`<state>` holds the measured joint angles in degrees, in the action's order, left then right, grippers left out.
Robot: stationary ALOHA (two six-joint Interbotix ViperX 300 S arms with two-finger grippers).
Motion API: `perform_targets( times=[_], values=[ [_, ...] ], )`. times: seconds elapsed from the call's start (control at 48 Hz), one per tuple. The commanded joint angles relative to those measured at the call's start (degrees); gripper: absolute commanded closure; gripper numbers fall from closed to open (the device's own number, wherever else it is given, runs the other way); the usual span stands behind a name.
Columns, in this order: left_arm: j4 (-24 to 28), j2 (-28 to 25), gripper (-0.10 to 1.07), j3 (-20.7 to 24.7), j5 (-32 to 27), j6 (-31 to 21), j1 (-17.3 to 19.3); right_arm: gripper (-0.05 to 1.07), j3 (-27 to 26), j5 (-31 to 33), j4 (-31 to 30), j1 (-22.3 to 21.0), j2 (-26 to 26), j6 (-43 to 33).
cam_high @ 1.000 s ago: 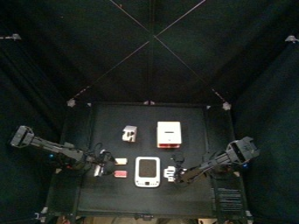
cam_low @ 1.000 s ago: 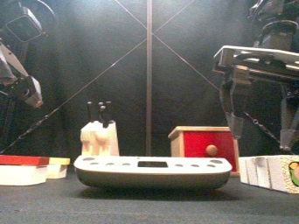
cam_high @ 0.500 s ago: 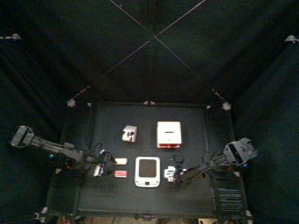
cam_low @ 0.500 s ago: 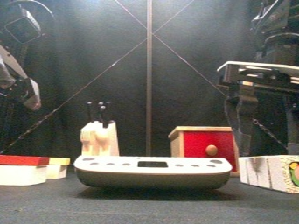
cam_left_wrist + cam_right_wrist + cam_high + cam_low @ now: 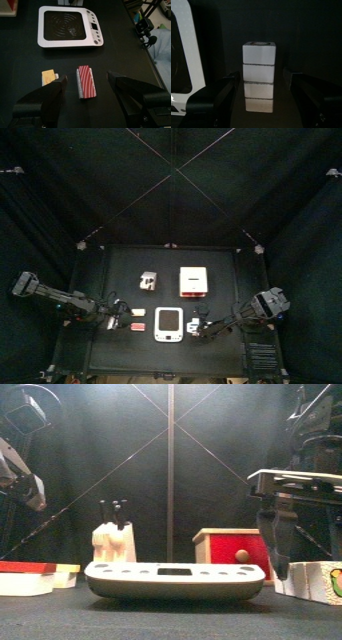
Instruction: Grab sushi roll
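**Item: sushi roll** (image 5: pixel 259 75). It is a white bar of four joined segments and lies flat on the black counter (image 5: pixel 120 268) near the front right, just beside the white induction cooktop.

**Handling (judged):** Probably a light toy with stiff, smooth sides, so it may slip or pivot under an off-centre pinch. The seams suggest the segments could part. It looks neither heavy nor fragile.

**Grip point (judged):** Take it across the two long flanks at the middle segments, with the pads square to the sides, not at the ends.

**Right hand** (image 5: pixel 263 82): Released, with the jaws spread wide. They stand either side of the roll, and a gap shows on both flanks.

**Left hand** (image 5: pixel 87 82): Also released, and holds nothing. It rests over a red striped bar (image 5: pixel 85 82) at the counter's front left.

**View notes:**
- The right wrist view shows the segment seams, the grey-rimmed end face and how the jaws line up with the flanks.
- The front view shows the roll's segmented side and near end at the right edge, with green and yellow on it. It also shows the red box (image 5: pixel 230 551) behind, which the wrist view lacks.
- The top view gives the layout, but the roll is too small there to read.
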<state>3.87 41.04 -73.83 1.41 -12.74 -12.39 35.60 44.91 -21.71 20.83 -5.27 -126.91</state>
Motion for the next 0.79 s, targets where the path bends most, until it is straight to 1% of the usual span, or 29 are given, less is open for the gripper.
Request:
perform_targets(
  times=[0.0, 0.771],
  values=[
    [0.2, -0.1, 0.0, 0.7, 0.4, 0.1, -0.1, 0.05, -0.4, -0.3, 0.1, -0.2, 1.0, 0.0],
    [0.1, -0.2, 0.0, 0.4, 0.4, 0.1, 0.3, 0.05, -0.1, -0.3, 0.7, -0.3, 1.0, 0.0]
  ],
)
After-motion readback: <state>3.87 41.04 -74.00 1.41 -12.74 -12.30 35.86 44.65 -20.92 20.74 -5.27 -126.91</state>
